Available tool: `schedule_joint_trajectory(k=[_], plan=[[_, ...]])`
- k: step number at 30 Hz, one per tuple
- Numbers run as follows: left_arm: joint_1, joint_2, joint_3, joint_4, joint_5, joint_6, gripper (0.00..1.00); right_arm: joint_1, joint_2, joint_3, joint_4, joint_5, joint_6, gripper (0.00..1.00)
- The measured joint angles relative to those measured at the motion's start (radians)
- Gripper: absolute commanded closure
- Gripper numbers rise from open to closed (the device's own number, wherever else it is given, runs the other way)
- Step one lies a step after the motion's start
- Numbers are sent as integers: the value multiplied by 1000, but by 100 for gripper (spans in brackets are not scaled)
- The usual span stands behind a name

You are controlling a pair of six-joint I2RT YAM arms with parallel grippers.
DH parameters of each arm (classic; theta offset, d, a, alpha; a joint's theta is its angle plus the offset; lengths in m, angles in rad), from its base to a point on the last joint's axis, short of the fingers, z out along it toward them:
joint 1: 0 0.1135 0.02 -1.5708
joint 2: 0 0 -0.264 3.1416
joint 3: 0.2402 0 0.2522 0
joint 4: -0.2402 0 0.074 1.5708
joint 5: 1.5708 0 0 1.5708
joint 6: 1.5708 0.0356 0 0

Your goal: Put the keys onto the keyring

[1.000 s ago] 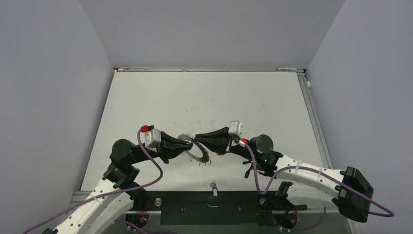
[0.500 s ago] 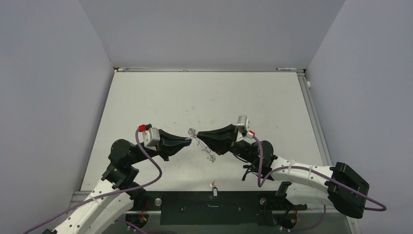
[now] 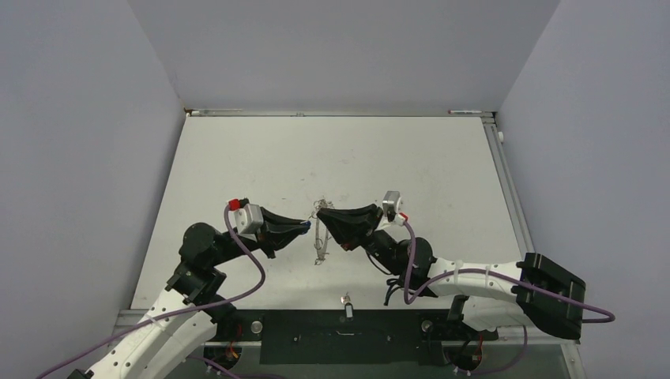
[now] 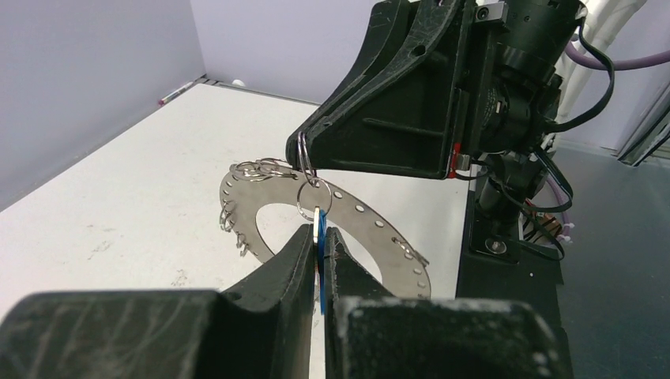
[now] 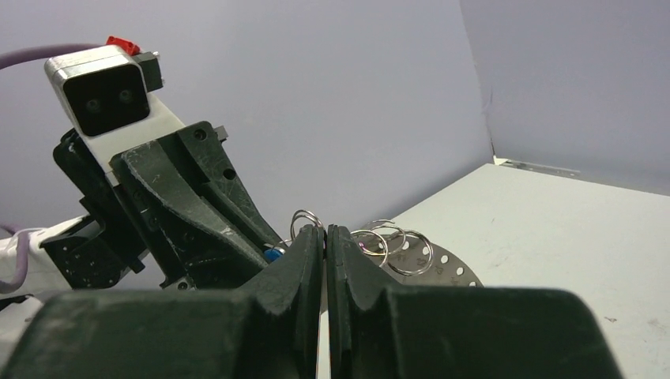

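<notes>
**Student:** What occupies the left of the scene?

**Tutor:** The left claw [image 4: 318, 241] is clamped on the blue-headed key [image 4: 320, 229], its plastic head pinched between both fingers. A small wire ring rises from the key's top.

**Student:** And the centre?

**Tutor:** The keyring [image 4: 359, 229] hangs tilted above the table [image 3: 261, 158] and appears edge-on in the top view. The key sits just in front of its flat face. Whether the key's small ring is threaded through a loop cannot be told.

**Student:** And the right?

**Tutor:** The right claw [image 5: 325, 233] is closed on one wire loop at the keyring's outer edge and carries the whole ring. The two claw tips are just beside each other. The other key [image 3: 346, 300] lies at the table's near edge, between the arm bases and well apart from both claws.
</notes>
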Motion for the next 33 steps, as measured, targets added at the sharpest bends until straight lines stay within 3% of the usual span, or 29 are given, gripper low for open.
schedule_joint_trajectory(k=[17,33], plan=[[1,42,28,-101,-83,31,100,135,95,116,-78,340,42,95],[1,12,37,-155,-108,42,100,147,107,125,-94,364,-11,95]])
